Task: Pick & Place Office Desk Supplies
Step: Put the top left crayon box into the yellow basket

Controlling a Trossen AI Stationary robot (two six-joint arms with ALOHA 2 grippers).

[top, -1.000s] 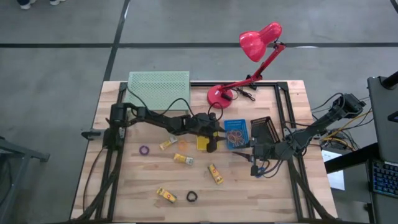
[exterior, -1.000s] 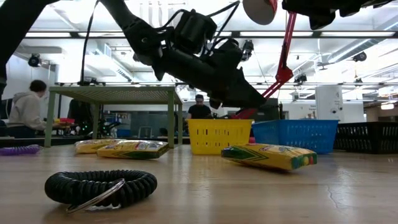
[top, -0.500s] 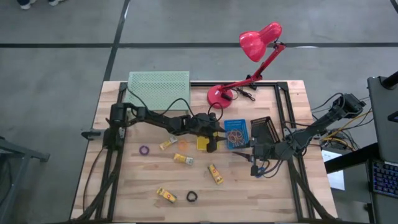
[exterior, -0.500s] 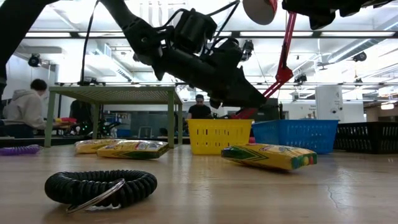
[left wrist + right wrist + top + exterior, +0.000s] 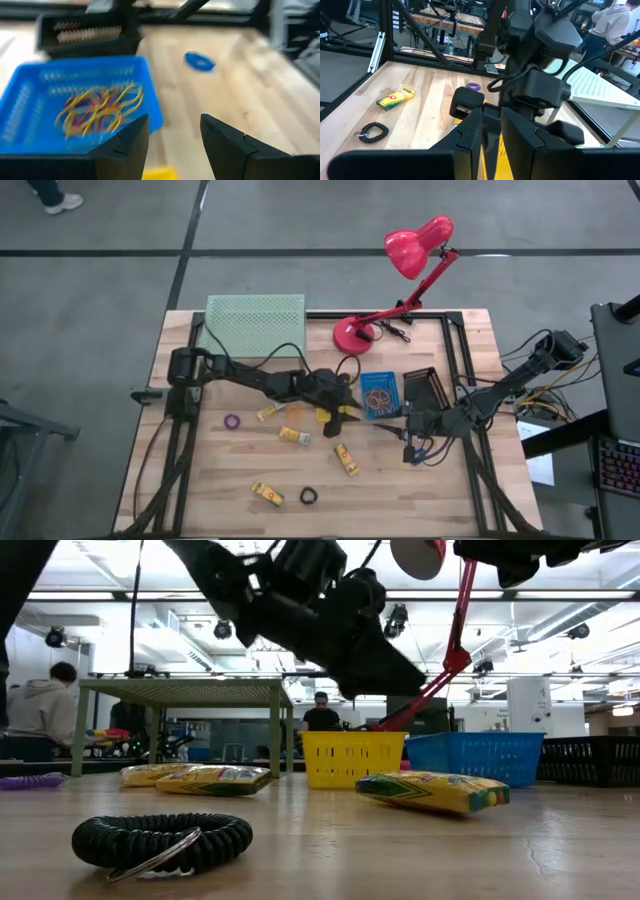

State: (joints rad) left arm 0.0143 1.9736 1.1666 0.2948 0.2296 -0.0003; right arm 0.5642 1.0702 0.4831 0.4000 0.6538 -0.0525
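Observation:
Yellow packets [image 5: 294,437] [image 5: 347,459] [image 5: 267,494] lie flat on the wooden table, with a purple ring [image 5: 232,421] and a black coiled ring [image 5: 308,496] [image 5: 165,840]. A blue basket [image 5: 380,395] [image 5: 85,105] holds rubber bands. My left gripper [image 5: 347,408] [image 5: 175,120] hangs open and empty above the yellow basket [image 5: 353,758], beside the blue one. A blue ring [image 5: 200,61] lies on the table beyond it. My right gripper [image 5: 400,428] [image 5: 492,120] waits at the near end of the blue basket, its fingers a narrow gap apart with nothing between them.
A black basket [image 5: 425,388] stands right of the blue one. The pale green mesh shelf [image 5: 255,320] and the red lamp's base [image 5: 352,332] stand at the far edge. A dark frame [image 5: 458,355] runs along the table's sides. People are in the room behind.
My left gripper has risen and swung a little toward the table's near edge, still open and empty. No object has moved.

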